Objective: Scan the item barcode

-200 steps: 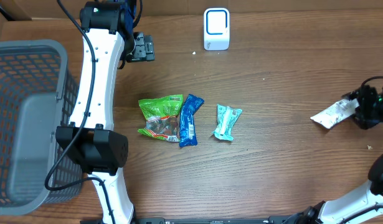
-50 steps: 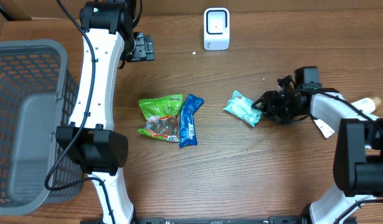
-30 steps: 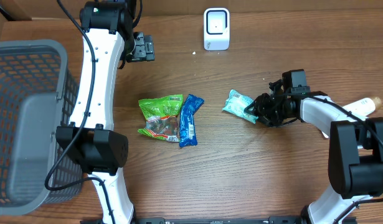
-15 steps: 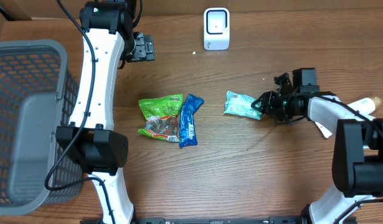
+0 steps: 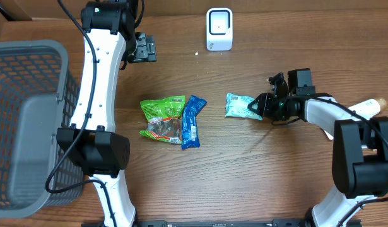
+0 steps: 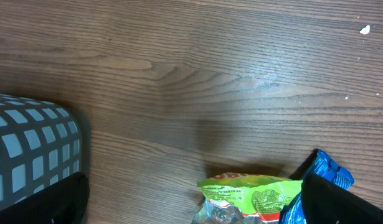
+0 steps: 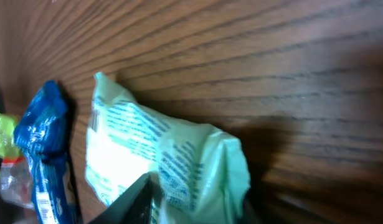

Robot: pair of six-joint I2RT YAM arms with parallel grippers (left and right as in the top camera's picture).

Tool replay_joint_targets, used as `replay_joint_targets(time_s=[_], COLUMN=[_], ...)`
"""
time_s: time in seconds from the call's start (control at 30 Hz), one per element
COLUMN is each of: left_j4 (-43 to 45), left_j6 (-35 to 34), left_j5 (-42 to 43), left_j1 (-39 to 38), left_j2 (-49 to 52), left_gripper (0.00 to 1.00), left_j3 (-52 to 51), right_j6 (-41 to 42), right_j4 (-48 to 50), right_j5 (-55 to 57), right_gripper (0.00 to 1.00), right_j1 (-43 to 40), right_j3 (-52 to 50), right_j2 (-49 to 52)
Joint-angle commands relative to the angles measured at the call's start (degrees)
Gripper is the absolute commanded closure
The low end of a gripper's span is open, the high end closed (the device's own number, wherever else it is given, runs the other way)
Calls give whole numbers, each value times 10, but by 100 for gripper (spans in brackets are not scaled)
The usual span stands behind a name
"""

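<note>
1. Two claws were in view. The right gripper point(image 5: 262, 107) was clenched on one end of the mint-green packet point(image 5: 239, 106), which bunched up between its fingers in the right wrist view.
2. From the claw's tips, that packet stretched out toward the left arm's side, low over the wooden table point(image 5: 276, 170). Whether it touched the wood could not be told.
3. Beyond the packet's far end, well apart from the right claw, a blue packet point(image 5: 191, 122) and a green packet point(image 5: 162, 118) lay touching each other.
4. Ahead and to the left of the right claw, well apart from it, stood the white scanner point(image 5: 219, 28).
5. Behind the right claw, beside its arm, lay a white bottle point(image 5: 367, 106).
6. The left gripper point(image 5: 143, 48) was released, its jaws spread wide over bare wood. The green and blue packets lay nearer the robot than this claw, and a grey basket point(image 5: 29, 120) sat to its left.
</note>
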Motion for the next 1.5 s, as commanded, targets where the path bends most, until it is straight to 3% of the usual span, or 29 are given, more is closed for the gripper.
replay_joint_targets(time_s=[0.0, 0.37, 0.4, 0.7, 0.87, 1.47], left_j4=[0, 0, 0, 1, 0, 0], left_j6=[0, 0, 1, 0, 0, 0], left_j5=[-5, -5, -5, -5, -5, -5], left_j1=[-4, -4, -4, -4, -4, -4], left_j2=[-9, -9, -9, -9, -9, -9], left_gripper=[1, 0, 0, 0, 0, 0], left_j3=[12, 12, 12, 12, 12, 12], right_j6=[2, -19, -19, -100, -104, -119], right_j4=[3, -3, -9, -160, -210, -211], right_j5=[5, -219, -231, -271, -271, -273], right_gripper=[74, 90, 96, 96, 96, 96], right_j1=[5, -43, -46, -50, -50, -50], right_j3=[-3, 21, 24, 105, 159, 182], right_j2=[21, 5, -2, -89, -145, -279])
